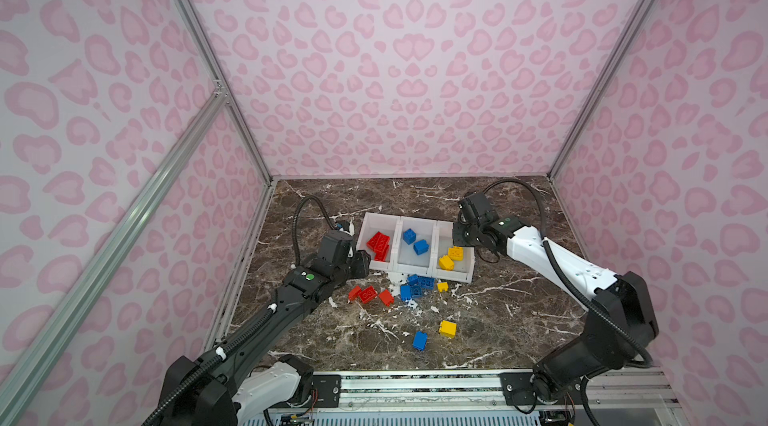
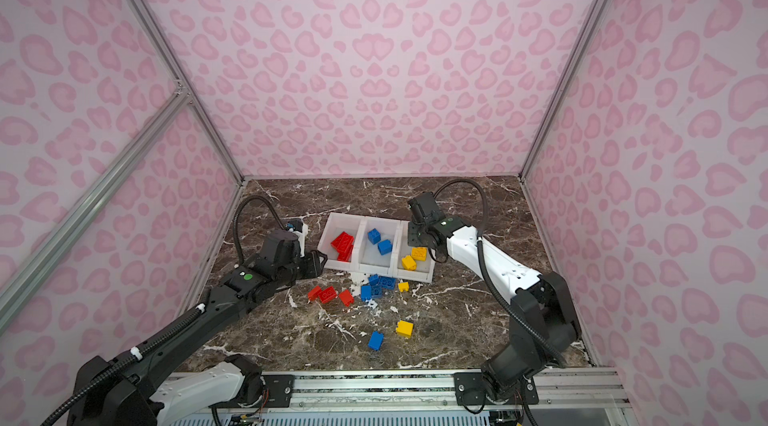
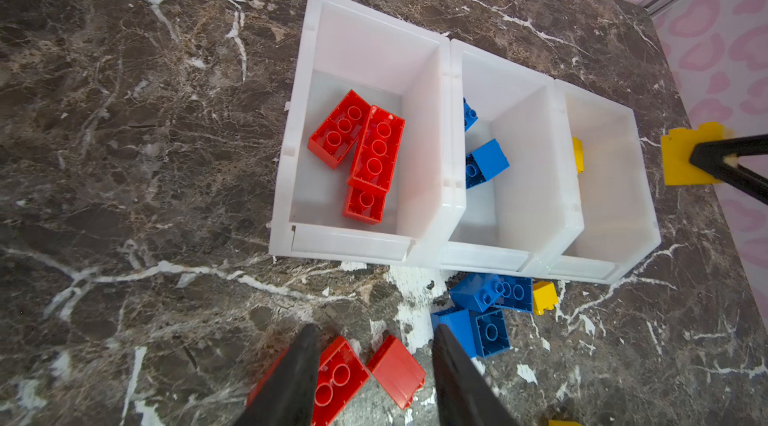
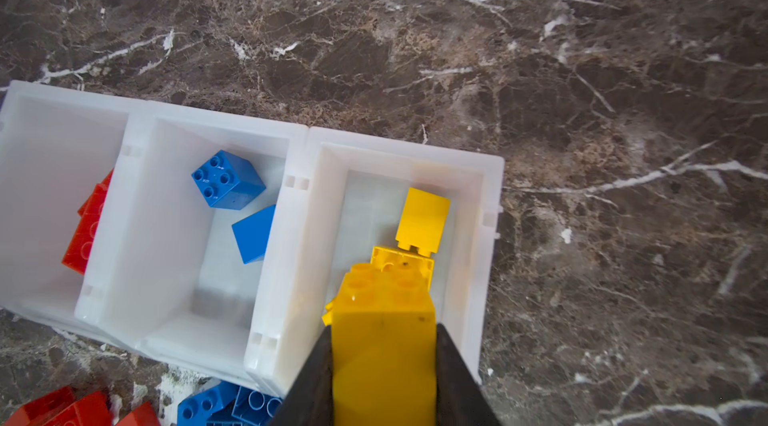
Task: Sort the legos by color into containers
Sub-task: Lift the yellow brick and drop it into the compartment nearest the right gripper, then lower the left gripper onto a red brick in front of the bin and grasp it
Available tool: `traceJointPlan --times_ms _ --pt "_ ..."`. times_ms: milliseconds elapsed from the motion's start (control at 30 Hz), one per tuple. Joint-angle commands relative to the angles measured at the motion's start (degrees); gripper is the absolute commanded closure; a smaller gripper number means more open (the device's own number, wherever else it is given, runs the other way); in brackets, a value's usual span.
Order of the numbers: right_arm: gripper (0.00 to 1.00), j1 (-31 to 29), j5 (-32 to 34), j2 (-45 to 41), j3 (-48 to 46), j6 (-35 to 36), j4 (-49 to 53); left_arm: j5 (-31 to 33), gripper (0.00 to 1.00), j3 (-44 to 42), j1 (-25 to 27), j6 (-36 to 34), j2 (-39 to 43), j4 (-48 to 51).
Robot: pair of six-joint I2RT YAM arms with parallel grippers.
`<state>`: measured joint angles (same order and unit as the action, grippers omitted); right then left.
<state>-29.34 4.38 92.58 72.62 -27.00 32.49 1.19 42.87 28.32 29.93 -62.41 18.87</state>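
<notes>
Three white containers (image 1: pixel 365 221) stand joined in a row at the back of the marble table. The left one holds red legos (image 1: pixel 379 244), the middle one blue legos (image 1: pixel 415 241), the right one yellow legos (image 1: pixel 451 258). My right gripper (image 4: pixel 384 328) is shut on a yellow lego (image 4: pixel 384 312) above the right container; the left wrist view shows this lego (image 3: pixel 681 158) too. My left gripper (image 3: pixel 374 332) hangs open over loose red legos (image 3: pixel 397 370) in front of the left container. Blue legos (image 1: pixel 415 287) and a small yellow one (image 1: pixel 442 287) lie near the containers' front.
A lone yellow lego (image 1: pixel 448 328) and a blue one (image 1: pixel 419 341) lie nearer the front. Pink patterned walls close the table on three sides. A metal rail (image 1: pixel 415 386) carrying both arm bases runs along the front edge.
</notes>
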Motion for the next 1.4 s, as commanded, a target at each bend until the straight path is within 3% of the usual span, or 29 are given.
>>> traceJointPlan --times_ms 0,133,233,333,1367 --pt "0.66 0.0 -2.1 3.2 1.7 1.7 -1.2 0.8 0.53 -1.1 0.1 1.0 1.1 0.8" --pt "0.61 0.1 -2.5 6.3 3.3 2.0 -1.3 0.7 0.53 -1.8 0.2 1.4 1.4 0.8" --pt "0.46 0.1 -3.0 7.3 4.2 2.1 -1.0 0.7 0.53 -1.8 0.2 1.4 1.4 1.0" --pt "0.4 0.1 -3.0 7.2 4.3 2.0 -1.1 1.0 0.53 -1.9 0.4 1.4 1.6 1.2" --pt "0.38 0.1 -3.9 2.3 -1.4 1.0 -2.1 4.1 0.47 -4.7 2.0 4.5 0.7 5.1"
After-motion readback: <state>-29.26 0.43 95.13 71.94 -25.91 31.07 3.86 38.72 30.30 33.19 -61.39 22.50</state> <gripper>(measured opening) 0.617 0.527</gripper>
